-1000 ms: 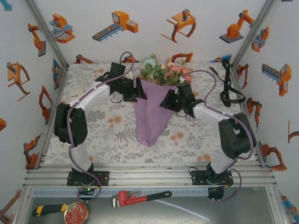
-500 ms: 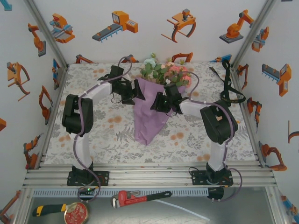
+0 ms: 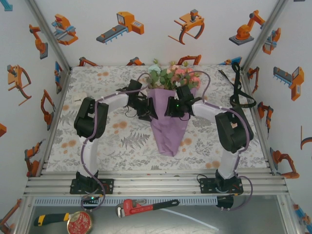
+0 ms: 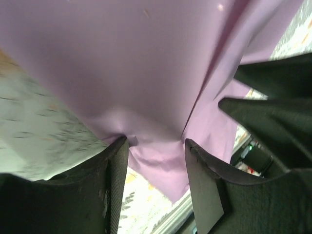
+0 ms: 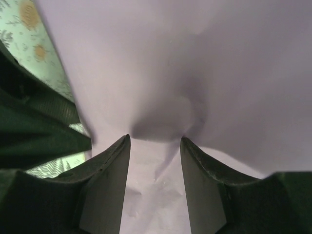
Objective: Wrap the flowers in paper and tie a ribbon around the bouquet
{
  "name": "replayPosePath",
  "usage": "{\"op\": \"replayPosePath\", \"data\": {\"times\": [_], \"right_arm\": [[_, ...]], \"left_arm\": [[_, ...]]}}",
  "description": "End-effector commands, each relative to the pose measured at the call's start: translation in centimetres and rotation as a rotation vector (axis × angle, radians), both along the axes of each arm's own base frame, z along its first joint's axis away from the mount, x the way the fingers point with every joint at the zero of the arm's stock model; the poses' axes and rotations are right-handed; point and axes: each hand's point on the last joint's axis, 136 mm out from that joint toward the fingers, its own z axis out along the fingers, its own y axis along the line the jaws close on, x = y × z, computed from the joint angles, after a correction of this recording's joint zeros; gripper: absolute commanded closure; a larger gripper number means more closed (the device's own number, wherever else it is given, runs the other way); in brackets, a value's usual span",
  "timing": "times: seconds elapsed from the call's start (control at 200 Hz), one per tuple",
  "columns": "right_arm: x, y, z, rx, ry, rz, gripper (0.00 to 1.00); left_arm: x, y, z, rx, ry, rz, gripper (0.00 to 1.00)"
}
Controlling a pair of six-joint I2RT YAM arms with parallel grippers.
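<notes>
The bouquet stands at the table's middle back: pink, cream and blue flowers [image 3: 173,75] above a cone of lilac paper [image 3: 168,129] whose tip points toward me. My left gripper [image 3: 150,111] pinches the cone's left side and my right gripper [image 3: 169,108] its right side, close together. In the left wrist view the left gripper [image 4: 155,141] has creased paper [image 4: 146,63] between its tips. In the right wrist view the right gripper [image 5: 155,139] is part open over dented paper [image 5: 161,68]. The black ribbon [image 3: 239,90] lies looped at the table's right edge.
The floral table cover [image 3: 107,141] lies bare to the left and right of the cone. Printed walls close in the back and both sides. On the near shelf lie a red pipe wrench [image 3: 146,207], a yellow-handled tool [image 3: 51,219] and a red tin [image 3: 79,223].
Both arms have carried the bouquet a little to the right, and the cone's tip has swung right. The left jaws have narrowed onto the paper. The cone looks tighter.
</notes>
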Motion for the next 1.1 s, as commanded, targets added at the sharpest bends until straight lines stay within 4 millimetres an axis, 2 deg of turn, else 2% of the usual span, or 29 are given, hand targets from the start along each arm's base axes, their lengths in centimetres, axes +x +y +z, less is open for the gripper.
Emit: {"op": "replayPosePath", "data": {"times": [0.0,0.205,0.32,0.431,0.571,0.751,0.906,0.971,1.011,1.051,1.096], "right_arm": [[-1.1,-1.3,0.7,-0.075,-0.011,0.054,0.54],[-2.1,-1.4,3.0,-0.041,-0.031,0.058,0.54],[-2.5,-1.5,4.4,-0.026,-0.05,0.056,0.54],[-3.0,-1.7,5.9,-0.011,-0.075,0.057,0.54],[-3.6,-2.2,6.8,-0.022,-0.081,0.055,0.54],[-4.3,-2.7,7.9,-0.029,-0.089,0.054,0.54],[-4.5,-3.1,9.9,-0.027,-0.128,0.053,0.54],[-4.2,-4.0,11.3,-0.065,-0.17,0.043,0.53],[-3.5,-5.4,12.1,-0.108,-0.201,0.019,0.51],[-2.6,-7.4,12.6,-0.161,-0.229,-0.028,0.5],[-1.3,-10.4,12.7,-0.219,-0.24,-0.108,0.43]], "left_arm": [[-3.7,-0.9,-0.2,0.016,0.049,-0.055,0.5],[-1.7,-0.3,3.4,-0.005,-0.035,0.035,0.41],[-0.8,0.3,5.5,-0.03,-0.06,0.076,0.41],[-1.0,0.9,7.5,-0.055,-0.089,0.094,0.41],[-1.3,1.4,9.7,-0.094,-0.107,0.099,0.41],[-1.5,1.8,11.1,-0.109,-0.119,0.104,0.41],[-1.4,1.8,12.5,-0.132,-0.138,0.113,0.41],[-1.1,1.9,13.7,-0.143,-0.161,0.121,0.41],[-1.0,2.0,14.6,-0.152,-0.179,0.123,0.41],[-0.8,2.0,15.6,-0.159,-0.2,0.125,0.4],[-0.7,2.1,16.8,-0.172,-0.228,0.124,0.39]]}}
